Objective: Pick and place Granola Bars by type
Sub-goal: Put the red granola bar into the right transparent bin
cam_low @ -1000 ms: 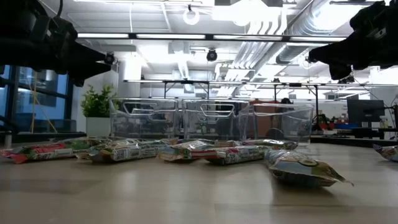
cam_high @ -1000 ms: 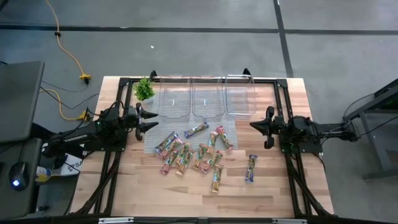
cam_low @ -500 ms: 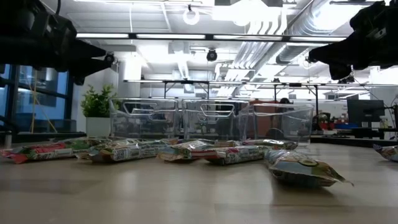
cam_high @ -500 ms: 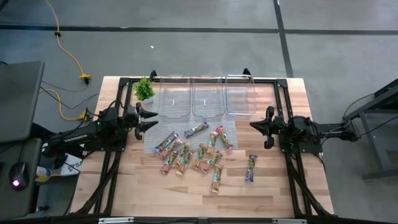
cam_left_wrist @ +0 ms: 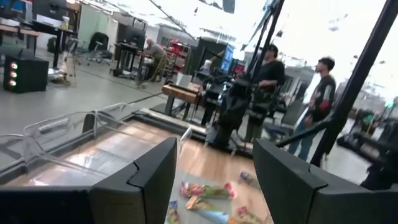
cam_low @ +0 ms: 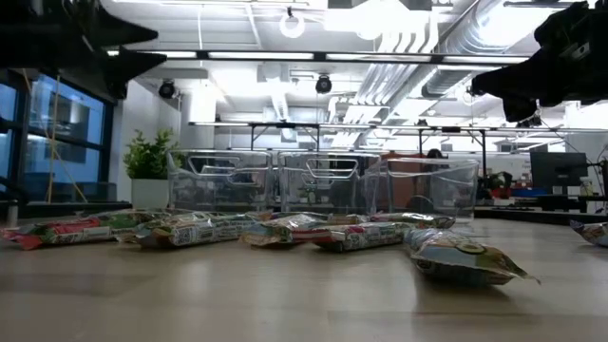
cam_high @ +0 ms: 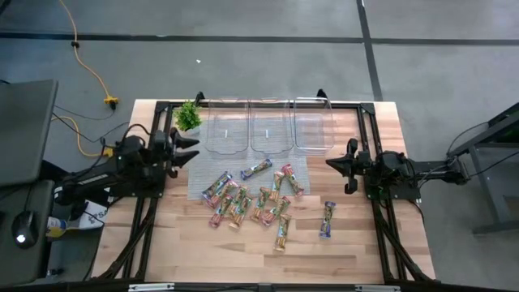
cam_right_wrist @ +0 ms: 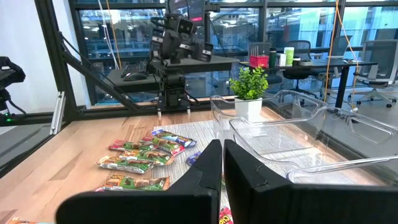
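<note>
Several granola bars (cam_high: 251,199) in shiny red, blue and tan wrappers lie flat in a loose heap at mid-table, also seen in the low view (cam_low: 285,231) and both wrist views (cam_left_wrist: 205,190) (cam_right_wrist: 143,152). One bar (cam_high: 327,219) lies apart toward the right. My left gripper (cam_high: 193,149) (cam_left_wrist: 214,149) hovers open above the table's left side, high in the low view (cam_low: 152,47), left of the heap. My right gripper (cam_high: 328,163) (cam_right_wrist: 222,152) is shut and hangs in the air on the right (cam_low: 475,85). Neither touches a bar.
Three clear plastic bins (cam_high: 270,130) stand in a row along the far edge on a grey mat (cam_high: 296,166). A small green plant (cam_high: 188,116) sits left of them. Black frame rails (cam_high: 369,146) run along both sides. People (cam_left_wrist: 267,68) stand beyond the table.
My left gripper has risen and drawn back a little toward the table's left edge, staying open. The right arm and the bars have kept still.
</note>
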